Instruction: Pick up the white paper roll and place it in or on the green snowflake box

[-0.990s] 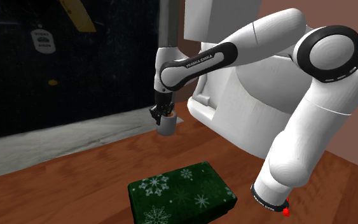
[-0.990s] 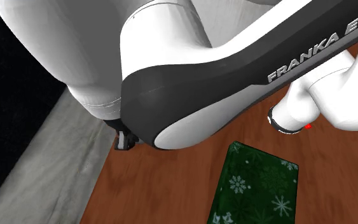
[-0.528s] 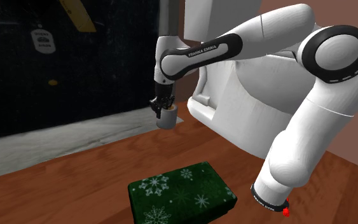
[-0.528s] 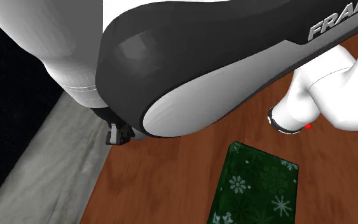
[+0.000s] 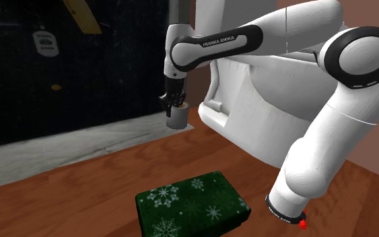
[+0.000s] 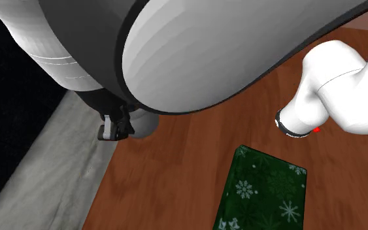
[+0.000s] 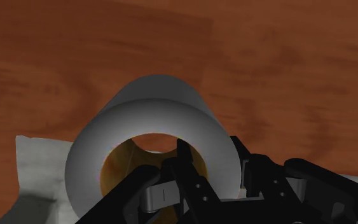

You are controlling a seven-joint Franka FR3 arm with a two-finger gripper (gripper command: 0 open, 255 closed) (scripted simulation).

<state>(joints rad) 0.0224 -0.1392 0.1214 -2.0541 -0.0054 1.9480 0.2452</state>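
from my console the gripper (image 5: pixel 175 103) hangs under the white arm (image 5: pixel 262 34), pointing down, with its jaws clenched on the white paper roll (image 5: pixel 177 119). in the wrist view the roll (image 7: pixel 151 105) sits right against the gripper (image 7: pixel 190 173), open end toward the camera. one black finger (image 7: pixel 136 188) reaches into the brown hollow core, so the grip looks to be on the roll's wall; i can't make out the other finger's contact clearly.

in the shoulder view the roll hangs just below the fingers, clear of the wooden floor (image 5: pixel 80 195), over the edge where the wood meets a pale grey strip (image 5: pixel 60 151) running along a dark wall. through the core in the wrist view i see wood grain, and a corner of the pale strip (image 7: pixel 37 167) beside the roll.

the green snowflake box (image 5: pixel 193 204) lies flat on the wood, well apart from the roll, nearer the camera and close to the arm's base. in the second exterior view the roll (image 6: pixel 146 124) shows grey beside the gripper (image 6: pixel 112 129), under a large arm link, and the box (image 6: pixel 264 193) lies toward that view's lower right. a big white fixture (image 5: pixel 248 114) stands behind the arm.
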